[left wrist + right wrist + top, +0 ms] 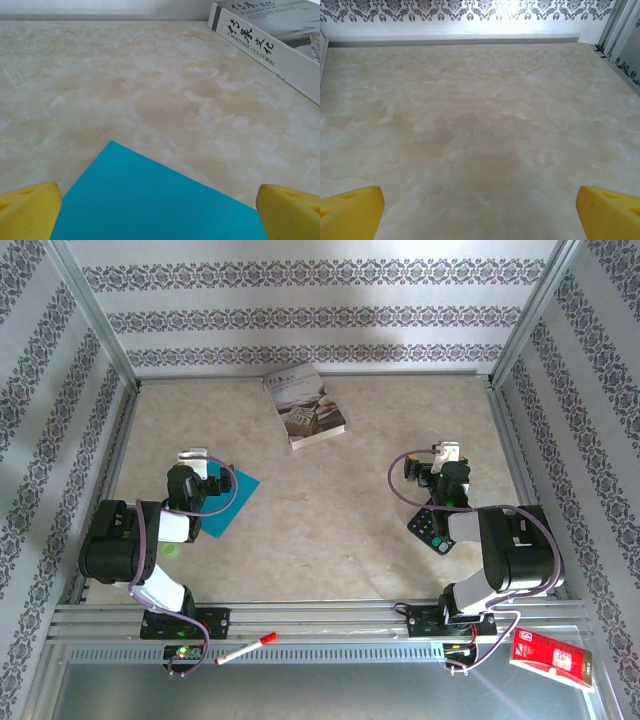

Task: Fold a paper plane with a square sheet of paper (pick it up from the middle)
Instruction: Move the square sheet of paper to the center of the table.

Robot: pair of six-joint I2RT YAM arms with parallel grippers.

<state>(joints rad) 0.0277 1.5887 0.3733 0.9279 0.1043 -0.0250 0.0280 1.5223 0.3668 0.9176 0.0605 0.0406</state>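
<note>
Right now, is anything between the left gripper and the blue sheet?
Nothing visible. The open left gripper hangs right over the square sheet of paper, whose surface is bare; the book lies well beyond it.

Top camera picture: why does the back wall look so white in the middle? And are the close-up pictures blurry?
Top external view: bright light washes over the back wall and pales its pattern. Right wrist view: similar glare bleaches the wall's top middle, and the table stays clear. Left wrist view: the light is even, the book has crisp lettering, and the square sheet of paper is flat teal with no shine.
</note>
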